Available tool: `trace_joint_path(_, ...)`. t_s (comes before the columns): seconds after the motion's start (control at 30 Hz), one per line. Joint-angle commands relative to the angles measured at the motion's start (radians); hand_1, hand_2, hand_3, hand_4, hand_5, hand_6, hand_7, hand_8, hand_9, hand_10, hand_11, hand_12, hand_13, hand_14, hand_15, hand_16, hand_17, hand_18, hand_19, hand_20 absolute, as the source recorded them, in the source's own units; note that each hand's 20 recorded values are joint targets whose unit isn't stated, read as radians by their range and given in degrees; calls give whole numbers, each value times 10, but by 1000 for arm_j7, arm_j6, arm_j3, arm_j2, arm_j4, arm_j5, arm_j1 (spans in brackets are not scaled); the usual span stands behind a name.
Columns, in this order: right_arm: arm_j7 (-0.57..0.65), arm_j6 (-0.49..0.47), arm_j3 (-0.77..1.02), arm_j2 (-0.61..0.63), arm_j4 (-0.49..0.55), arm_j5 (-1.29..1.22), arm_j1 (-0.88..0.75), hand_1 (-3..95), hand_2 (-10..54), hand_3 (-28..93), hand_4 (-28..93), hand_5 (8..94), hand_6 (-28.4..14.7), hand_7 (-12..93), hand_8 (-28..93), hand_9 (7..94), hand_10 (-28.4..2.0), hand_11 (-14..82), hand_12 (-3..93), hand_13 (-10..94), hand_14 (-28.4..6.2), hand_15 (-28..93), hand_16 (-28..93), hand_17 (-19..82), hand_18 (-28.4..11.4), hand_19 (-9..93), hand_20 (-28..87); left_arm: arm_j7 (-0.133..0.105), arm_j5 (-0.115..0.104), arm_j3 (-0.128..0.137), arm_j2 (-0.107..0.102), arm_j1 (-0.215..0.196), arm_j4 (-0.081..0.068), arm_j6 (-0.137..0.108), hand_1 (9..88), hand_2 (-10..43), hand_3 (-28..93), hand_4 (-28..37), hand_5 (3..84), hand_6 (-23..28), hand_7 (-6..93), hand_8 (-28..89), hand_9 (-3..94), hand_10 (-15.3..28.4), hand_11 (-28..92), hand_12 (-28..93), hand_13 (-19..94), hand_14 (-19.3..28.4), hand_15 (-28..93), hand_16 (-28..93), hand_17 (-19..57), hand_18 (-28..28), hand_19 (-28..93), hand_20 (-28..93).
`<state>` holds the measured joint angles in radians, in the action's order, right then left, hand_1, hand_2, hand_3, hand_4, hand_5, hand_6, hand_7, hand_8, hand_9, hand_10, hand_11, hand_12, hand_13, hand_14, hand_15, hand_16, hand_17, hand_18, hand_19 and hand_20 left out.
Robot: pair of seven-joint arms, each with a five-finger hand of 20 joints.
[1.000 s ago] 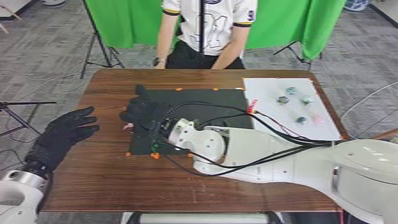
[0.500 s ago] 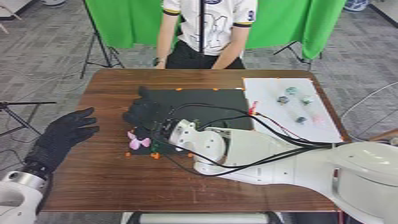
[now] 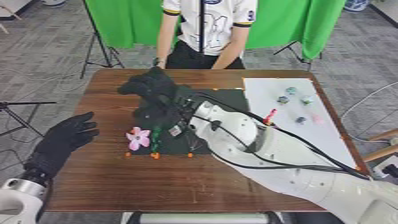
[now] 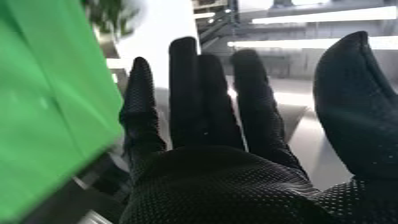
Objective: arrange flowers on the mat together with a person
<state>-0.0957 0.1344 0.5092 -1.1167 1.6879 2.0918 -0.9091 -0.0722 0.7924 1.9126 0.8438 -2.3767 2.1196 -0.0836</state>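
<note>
The brown desk (image 3: pixel 107 185) carries all the work, and the black mat is the place to measure from. The white right arm (image 3: pixel 293 165) crosses the near-right part of the black mat (image 3: pixel 182 145); its loose cables could sweep flowers, so the elbow should be kept high, I think. To the right of the mat is the white sheet (image 3: pixel 275 90). The right robot hand (image 3: pixel 153 92) is above the mat's far-left part, fingers straight, holding nothing. The left robot hand (image 3: pixel 62 142), relaxed and empty, is left of the mat, well apart; it is better to leave it there. The pink flower (image 3: pixel 138 138) lies at the mat's near-left corner, with the green stem (image 3: pixel 156 137) just beside it. Placing seems finished for this flower, so the right robot hand should go clear of it upward first, not sideways, because light petals may easily shift.
</note>
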Motion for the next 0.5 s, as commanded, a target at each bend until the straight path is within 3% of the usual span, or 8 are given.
trace_joint_path(0.03,-7,-133,530,138,56,-511,-367,228,25,862,-283,353,-31,281,-150,344,-122,171,229,303,-89,363,183,106,-166,504,271,-31,7,-5,42,-1,25,-8,268,-22,692,-251,326,29,234,-116,291,116,275,174,257,138,355,-24,-60,199,494,82)
trace_joint_path(0.13,-13,-130,650,181,74,-793,-480,216,39,857,-282,371,-41,250,-142,359,-130,165,224,327,-106,356,188,124,-173,523,278,-32,9,-18,53,27,21,-3,266,-21,691,-251,327,30,232,-116,290,116,275,175,257,138,354,-17,-61,199,495,81)
trace_joint_path(0.27,2,-146,813,225,112,-1107,-637,223,5,862,-278,380,-41,236,-135,369,-128,158,219,335,-109,354,188,127,-179,515,273,-54,-8,-50,49,74,9,3,266,-21,691,-251,327,29,232,-115,291,116,275,175,261,138,360,-12,-61,200,497,82)
trace_joint_path(0.33,-13,-140,878,243,132,-1162,-710,223,-6,861,-275,388,-36,222,-131,367,-121,140,216,335,-110,336,188,124,-181,489,259,-66,-2,-57,50,80,9,4,266,-21,691,-250,328,29,232,-115,291,115,274,175,262,139,363,-12,-62,200,497,82)
trace_joint_path(0.4,-8,-157,961,250,158,-1159,-792,220,-14,861,-273,398,-33,200,-125,369,-116,110,214,332,-110,291,200,126,-178,446,238,-82,-1,-71,54,80,12,-13,266,-21,689,-251,328,29,232,-115,291,115,274,176,256,137,360,-13,-62,200,497,82)
trace_joint_path(0.43,-13,-154,992,265,172,-1159,-830,217,-16,860,-273,404,-31,186,-124,371,-114,101,211,331,-110,270,205,126,-178,432,232,-73,-2,-67,61,75,15,-3,260,-24,692,-251,327,29,232,-115,288,115,269,175,239,133,354,-12,-62,200,497,82)
trace_joint_path(0.5,2,-199,1073,283,199,-1159,-901,210,-16,855,-270,409,-25,158,-109,374,-111,84,211,330,-111,223,234,125,-177,410,227,-72,-5,-64,58,66,16,-7,248,-29,698,-249,327,30,228,-113,271,113,252,178,198,120,304,2,-66,198,489,82)
